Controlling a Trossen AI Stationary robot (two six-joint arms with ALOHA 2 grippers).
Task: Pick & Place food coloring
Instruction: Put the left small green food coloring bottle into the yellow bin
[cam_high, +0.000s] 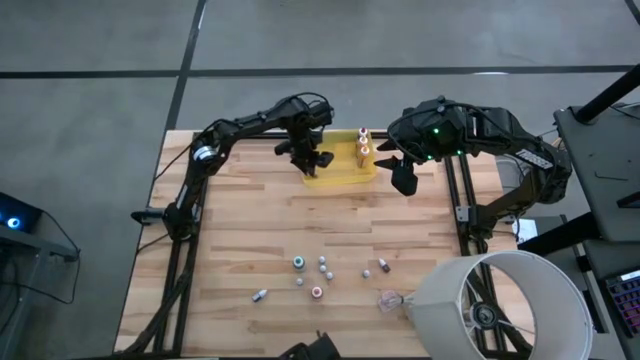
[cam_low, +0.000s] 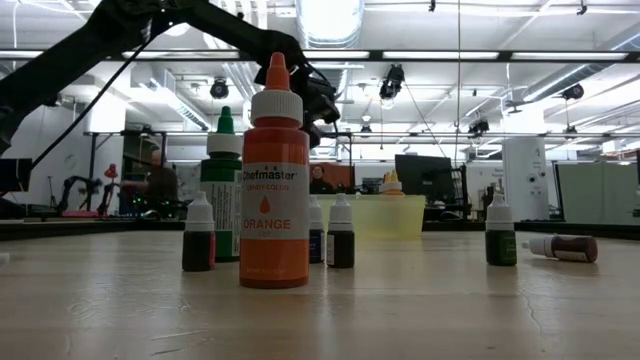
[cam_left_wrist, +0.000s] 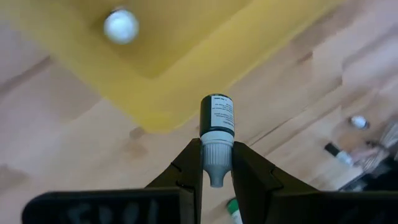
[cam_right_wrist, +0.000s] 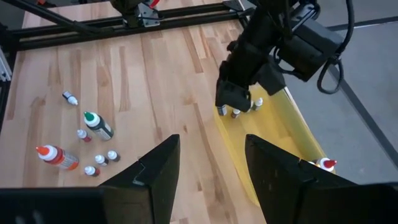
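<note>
Wooden counter (cam_high: 250, 240), upper centre: left fingers (cam_left_wrist: 186, 171) pinch a dark food coloring bottle (cam_left_wrist: 216, 118) by its white cap, at the yellow tray (cam_high: 345, 178) edge; right fingers (cam_right_wrist: 155, 171) spread wide, empty.

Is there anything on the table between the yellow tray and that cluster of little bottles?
No. The high view shows only bare wood between the yellow tray and the little bottles.

Light wooden plank table (cam_high: 250, 235). Translucent yellow tray (cam_high: 340, 176) sits at far edge, near middle. Loose cluster of small food coloring bottles (cam_high: 322, 268) toward near edge, most upright, one lying apart (cam_high: 260, 295) nearer left side. Clear glass part of white-shaded lamp beside cluster, right side.
</note>
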